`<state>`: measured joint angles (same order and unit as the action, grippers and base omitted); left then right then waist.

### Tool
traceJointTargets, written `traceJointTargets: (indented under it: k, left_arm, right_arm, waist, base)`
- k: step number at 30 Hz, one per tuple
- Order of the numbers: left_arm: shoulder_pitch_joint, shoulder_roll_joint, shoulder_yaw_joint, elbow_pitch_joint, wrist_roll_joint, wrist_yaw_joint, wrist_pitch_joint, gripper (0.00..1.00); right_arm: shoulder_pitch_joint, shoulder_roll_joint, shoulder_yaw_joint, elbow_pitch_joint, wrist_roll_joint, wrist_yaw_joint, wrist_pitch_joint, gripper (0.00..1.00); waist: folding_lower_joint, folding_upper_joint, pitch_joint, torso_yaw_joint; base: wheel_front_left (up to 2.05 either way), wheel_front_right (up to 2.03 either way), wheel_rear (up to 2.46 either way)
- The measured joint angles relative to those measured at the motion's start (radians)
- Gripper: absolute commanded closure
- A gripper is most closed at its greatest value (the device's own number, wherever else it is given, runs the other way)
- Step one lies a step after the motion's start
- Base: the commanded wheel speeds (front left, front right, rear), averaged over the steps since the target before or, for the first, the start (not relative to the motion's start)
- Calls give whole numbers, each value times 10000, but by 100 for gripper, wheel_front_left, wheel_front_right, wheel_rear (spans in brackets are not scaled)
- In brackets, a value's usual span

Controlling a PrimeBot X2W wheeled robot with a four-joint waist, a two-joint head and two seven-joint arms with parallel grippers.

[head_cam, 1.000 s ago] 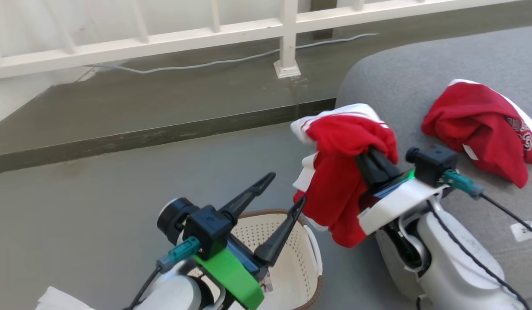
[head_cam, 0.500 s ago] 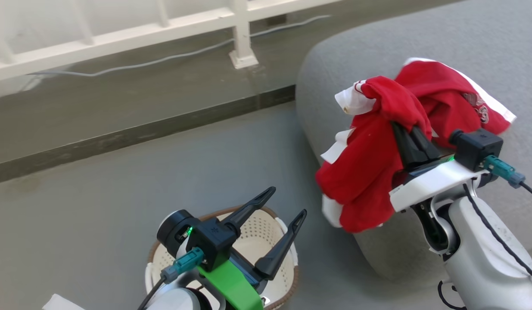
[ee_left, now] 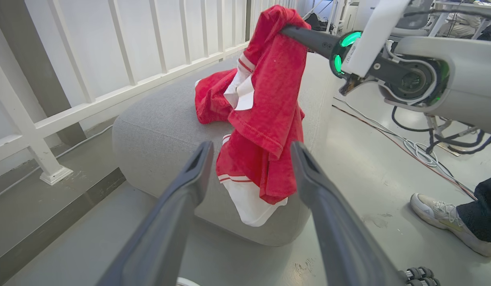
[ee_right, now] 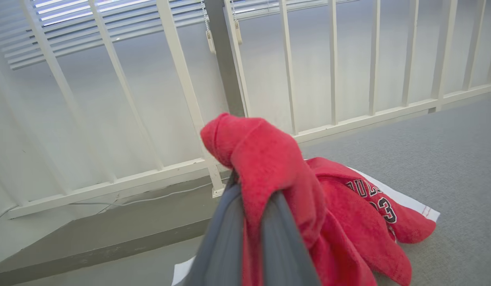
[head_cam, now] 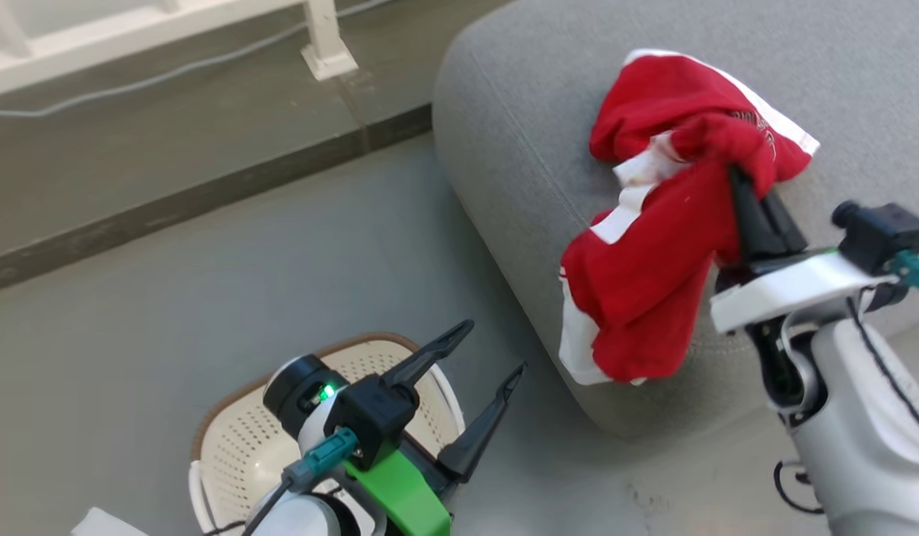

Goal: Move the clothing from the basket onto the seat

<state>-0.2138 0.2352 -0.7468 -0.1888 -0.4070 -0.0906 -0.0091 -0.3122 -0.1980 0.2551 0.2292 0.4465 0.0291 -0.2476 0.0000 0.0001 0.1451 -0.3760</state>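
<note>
right gripper pinched shut on a red garment, which hangs down over the front edge of the seat. second red garment lies on the seat just behind it. left gripper jaws wide, empty, above the basket.

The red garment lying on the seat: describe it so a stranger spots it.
Find the big grey seat. On its top lies a crumpled red garment with printed lettering. Its red neighbour hangs from the right gripper instead.
</note>
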Motion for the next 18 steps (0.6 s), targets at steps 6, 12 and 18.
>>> traceJointTargets:
  k: [6, 12, 18]
  left_arm:
    - [-330, 23, -21, -138, 65, 0, 174, 0]
    - [-430, 59, -29, -148, 71, 0, 272, 0]
    - [-762, 67, -123, -249, 96, -15, 443, 0]
  right_arm:
    - [-613, -215, -560, -155, 40, -46, -21, 100]
    - [-1551, -347, -947, -334, 38, -44, -27, 100]
    - [-2854, -803, -1499, -360, 31, -42, -29, 100]
  waist:
    - [0, 0, 449, -294]
    - [0, 0, 771, -428]
    - [0, 0, 1107, -452]
  base:
    - [0, 0, 0]
    - [0, 0, 0]
    - [0, 0, 0]
